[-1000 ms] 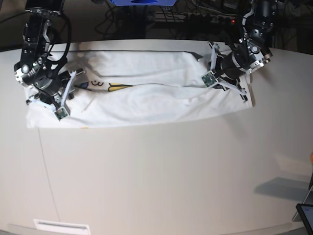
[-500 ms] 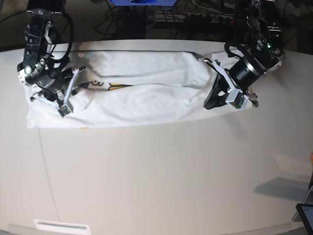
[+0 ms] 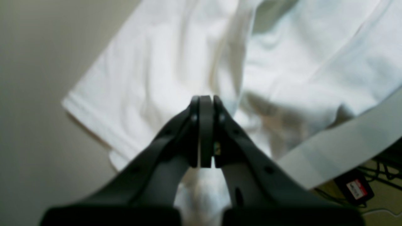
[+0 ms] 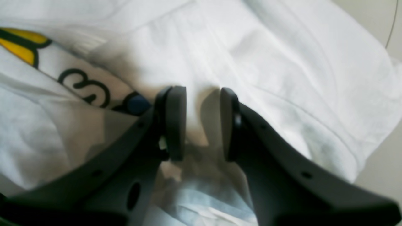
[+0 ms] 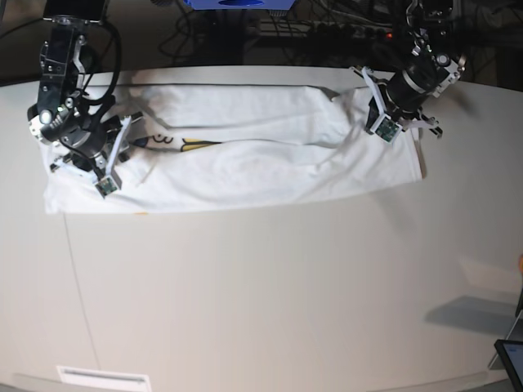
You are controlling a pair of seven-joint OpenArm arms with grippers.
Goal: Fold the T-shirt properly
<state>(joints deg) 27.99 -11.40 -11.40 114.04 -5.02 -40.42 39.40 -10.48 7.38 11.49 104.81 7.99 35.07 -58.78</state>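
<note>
The T-shirt [image 5: 245, 155] lies as a long white band across the back of the table, with a strip of yellow and black print [image 5: 192, 145] showing in a crease. My left gripper [image 5: 380, 122] hovers over the shirt's right end; in the left wrist view its jaws [image 3: 205, 131] are pressed together, white cloth [image 3: 282, 62] spread beneath them and none visibly pinched. My right gripper [image 5: 106, 167] hovers above the shirt's left end. Its fingers [image 4: 202, 122] stand apart, a ridge of white cloth [image 4: 282, 62] below them, next to the print [image 4: 22, 47].
The white table [image 5: 261, 294] stretches from the shirt to the front. Cables and dark gear run behind the table's back edge [image 3: 345, 147], with a black box bearing a red label [image 3: 355, 188]. A dark object [image 5: 511, 355] sits at the front right corner.
My left arm swung out over the shirt's right end, then back toward the rear edge, and its jaws closed. The right arm shifted only slightly; the shirt looks unchanged.
</note>
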